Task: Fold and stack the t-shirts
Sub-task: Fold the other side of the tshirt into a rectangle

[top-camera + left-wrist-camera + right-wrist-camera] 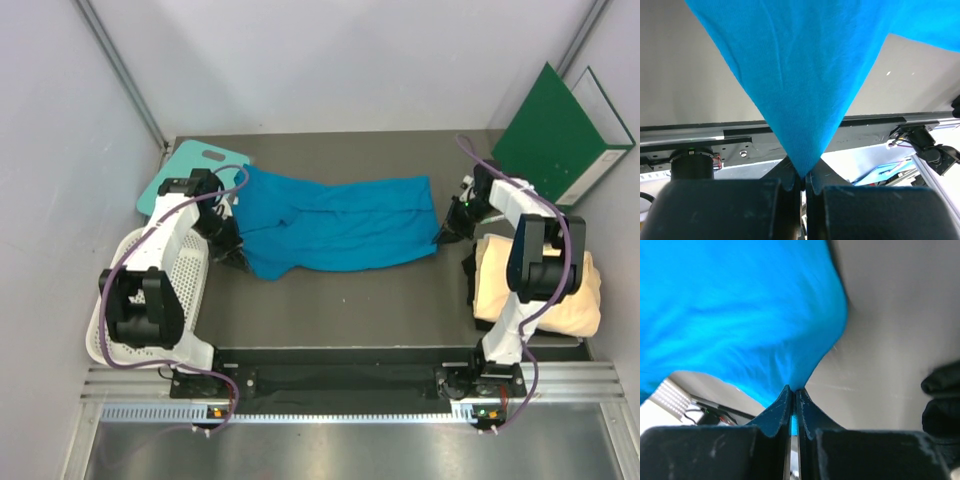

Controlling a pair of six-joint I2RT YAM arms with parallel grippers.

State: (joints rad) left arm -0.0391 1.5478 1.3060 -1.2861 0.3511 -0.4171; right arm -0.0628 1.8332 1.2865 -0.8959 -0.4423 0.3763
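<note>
Cream t-shirt: a folded bundle on the near right of the bench, just beside the right arm's base, touched by neither pincer
Mesh basket: white, near left, with the left arm reaching over it
Left pincer: closed tight on one pointed corner of the blue t-shirt, with only the very tip of the cloth between the jaws
Right pincer: clamped likewise on the opposite corner, the jaws all but meeting on a thin bite of fabric
Risk of slip: both holds look shallow, so pulling the arms apart too hard would probably draw a corner out and drop that side
Risk of skew: if one arm leads the other, the fold would likely land crooked; the left corner is also close to the basket and could catch on it
Blue t-shirt, place: mid-bench, stretched left to right between the two arms
Blue t-shirt, look: bright blue soft knit, already doubled into a long band, creased along the middle, its near edge uneven and fuller toward the left, and fanning out taut from each pinched corner
Far side: a teal board at the back left and a green folder leaning at the back right, both apart from the cloth
</note>
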